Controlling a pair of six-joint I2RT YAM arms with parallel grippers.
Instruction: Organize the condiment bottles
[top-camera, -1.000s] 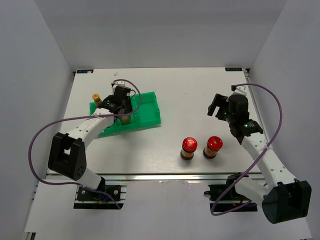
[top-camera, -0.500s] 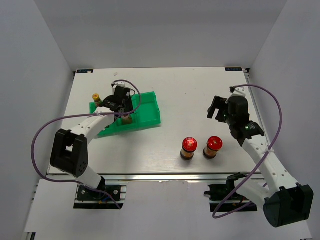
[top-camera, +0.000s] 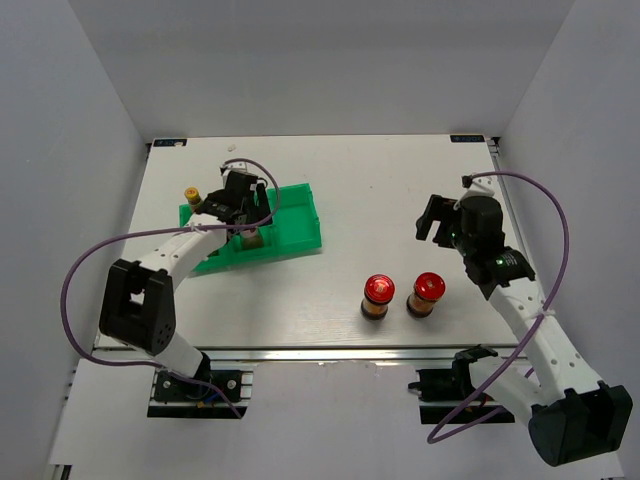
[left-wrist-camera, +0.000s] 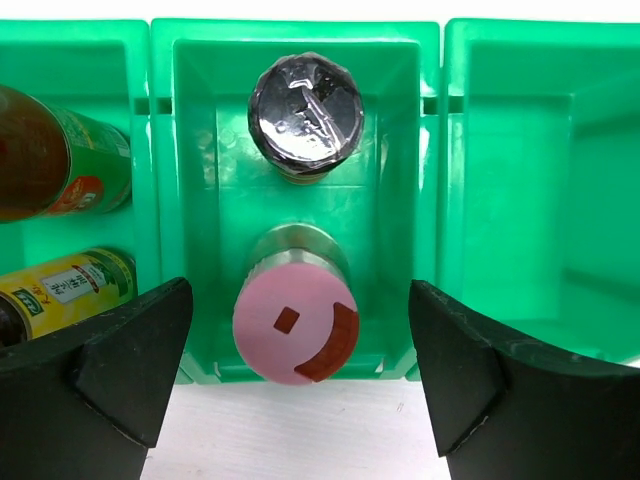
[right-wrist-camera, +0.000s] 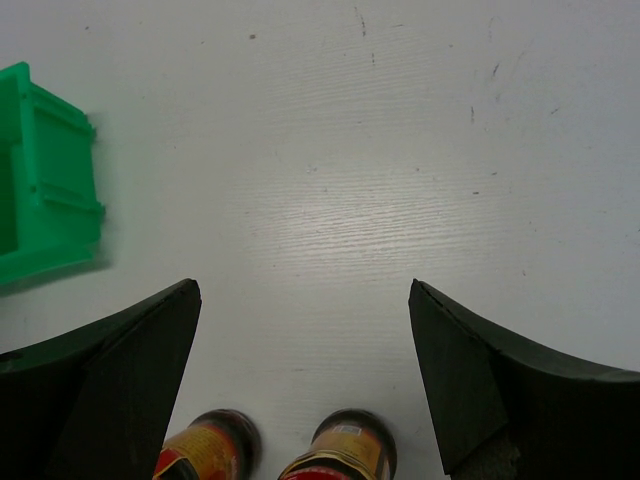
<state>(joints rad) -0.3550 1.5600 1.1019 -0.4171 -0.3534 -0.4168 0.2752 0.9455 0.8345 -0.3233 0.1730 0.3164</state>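
Observation:
The green tray (top-camera: 296, 216) holds a pink-capped bottle (left-wrist-camera: 295, 330) and a grey-capped bottle (left-wrist-camera: 305, 112), both upright in its middle compartment. Two slim brown bottles (left-wrist-camera: 55, 150) (left-wrist-camera: 62, 290) stand in the compartment to the left; one yellow cap (top-camera: 191, 195) shows from above. My left gripper (left-wrist-camera: 298, 345) hangs open over the pink cap, a finger on either side and apart from it. Two red-lidded jars (top-camera: 377, 294) (top-camera: 426, 292) stand on the table. My right gripper (top-camera: 440, 218) is open and empty, above and behind the jars (right-wrist-camera: 208, 450) (right-wrist-camera: 340, 452).
The tray's right compartment (left-wrist-camera: 530, 170) holds nothing. The tray's corner (right-wrist-camera: 40, 180) shows at the left of the right wrist view. White walls close in the table at the left, back and right.
My left gripper has opened and let go of the pink-capped bottle, which now stands in the tray. The right arm has shifted slightly.

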